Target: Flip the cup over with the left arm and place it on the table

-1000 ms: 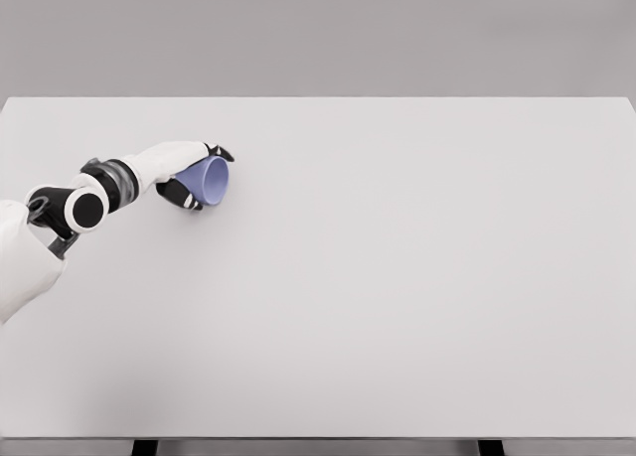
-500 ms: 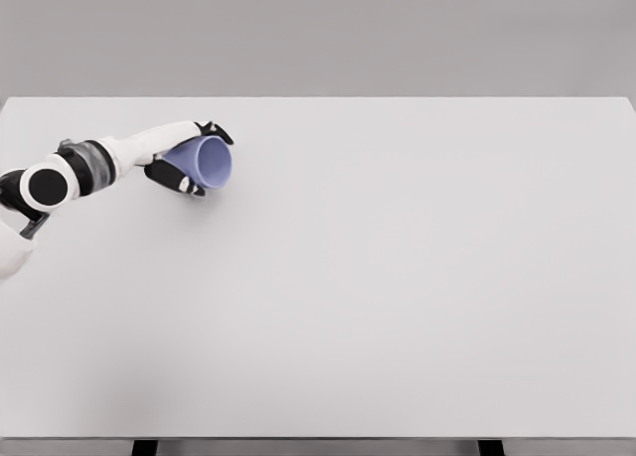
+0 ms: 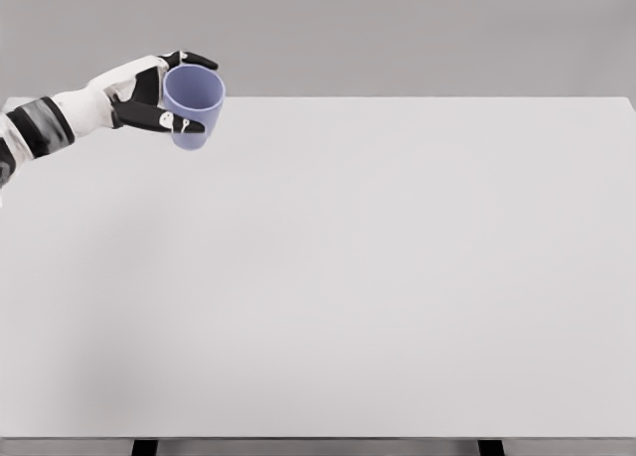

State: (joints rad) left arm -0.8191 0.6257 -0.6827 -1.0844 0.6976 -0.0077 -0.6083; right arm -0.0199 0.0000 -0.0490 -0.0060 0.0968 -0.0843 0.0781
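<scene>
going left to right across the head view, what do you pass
left arm's forearm → left hand → blue cup held in its fingers → the long bare stretch of white table out to its right edge

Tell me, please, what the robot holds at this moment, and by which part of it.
The left hand holds the blue cup by its side wall, fingers wrapped around the body below the rim. The cup is raised, mouth tilted up.
</scene>
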